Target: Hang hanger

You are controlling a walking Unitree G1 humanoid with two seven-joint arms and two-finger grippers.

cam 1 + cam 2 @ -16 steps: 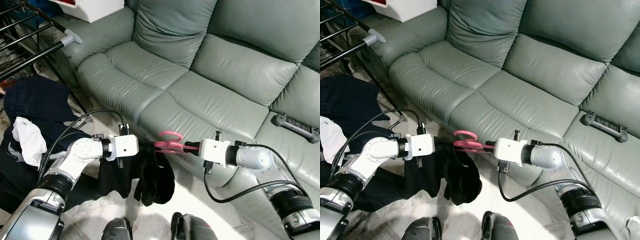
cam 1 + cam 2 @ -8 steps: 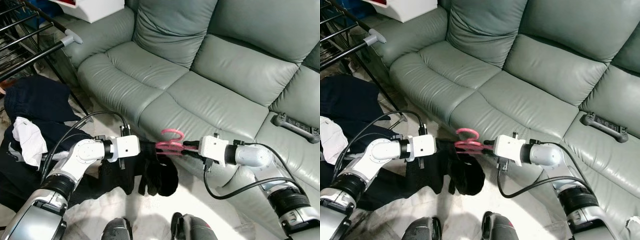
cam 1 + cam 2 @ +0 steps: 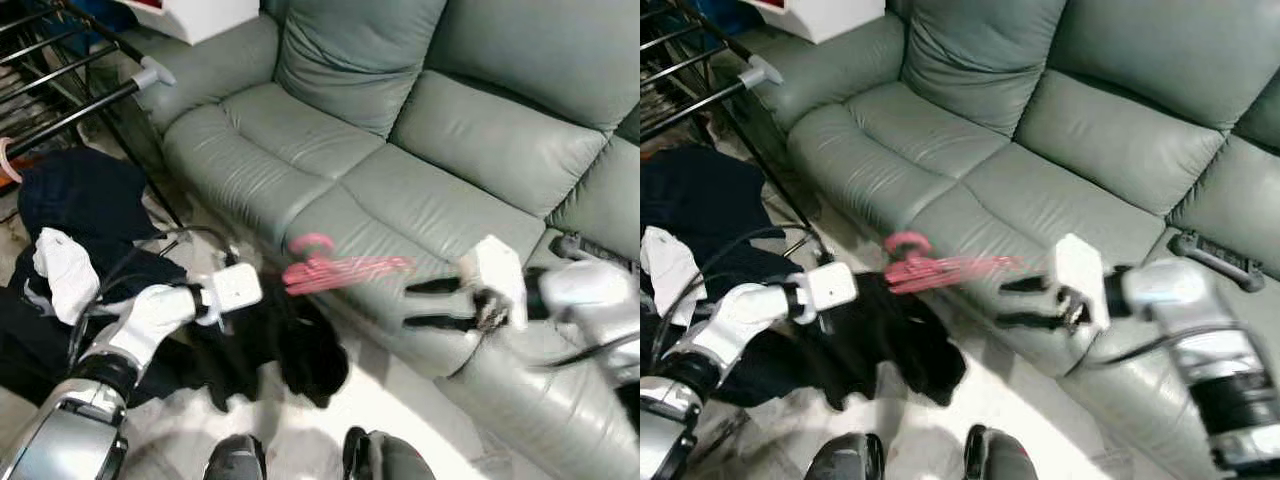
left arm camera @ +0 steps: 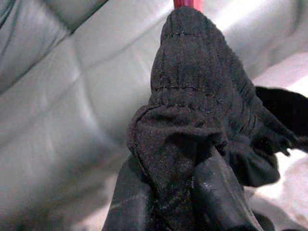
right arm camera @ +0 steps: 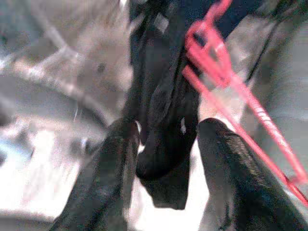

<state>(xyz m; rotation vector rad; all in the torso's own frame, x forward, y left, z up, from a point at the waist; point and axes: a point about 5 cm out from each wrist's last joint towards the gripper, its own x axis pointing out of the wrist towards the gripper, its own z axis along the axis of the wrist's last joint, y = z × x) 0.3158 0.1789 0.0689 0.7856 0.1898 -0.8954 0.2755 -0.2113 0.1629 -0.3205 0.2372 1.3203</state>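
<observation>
- Eye views: pink hanger [image 3: 345, 270], blurred, above the sofa [image 3: 420, 190] front edge, between both arms; black garment [image 3: 290, 345] hangs from its left end. Right gripper [image 3: 435, 303] apart from it, fingers spread, empty.
- Left wrist view: left gripper [image 4: 168, 192] fingers pinch the garment.
- Right wrist view: parted fingers [image 5: 231, 163]; hanger and garment beyond.

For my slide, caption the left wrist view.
Left end effector shut on black garment, sofa behind.

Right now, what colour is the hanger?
Pink; the hanger shows best in the left eye view, over the black garment.
</observation>
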